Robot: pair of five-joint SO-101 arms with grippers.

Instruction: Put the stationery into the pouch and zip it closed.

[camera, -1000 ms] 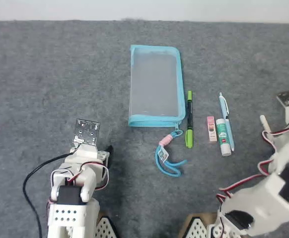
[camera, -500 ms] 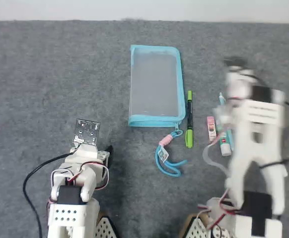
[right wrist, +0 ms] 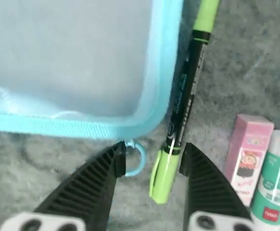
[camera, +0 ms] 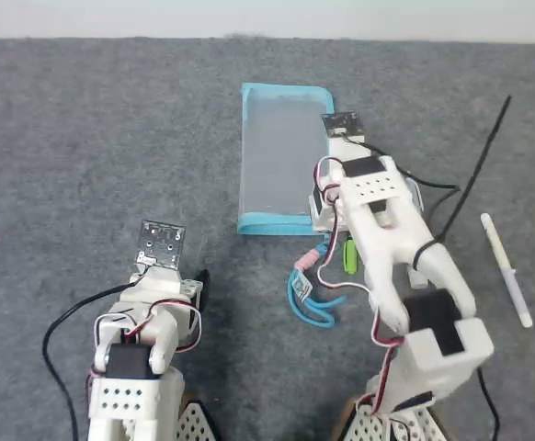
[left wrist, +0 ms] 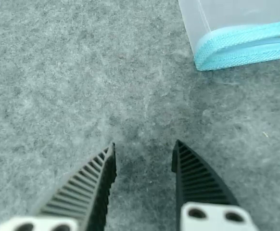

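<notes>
One pouch [camera: 281, 156], one marker [right wrist: 182, 106], one eraser [right wrist: 248, 154], one tube [right wrist: 271, 187], one white stick [camera: 506, 271].

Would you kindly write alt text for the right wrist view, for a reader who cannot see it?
The right gripper hangs open over grey carpet, its black fingers either side of one end of a green and black pen and the blue zip ring of a clear, blue-edged pouch. A pink eraser and a white and green tube lie beside the pen.
</notes>
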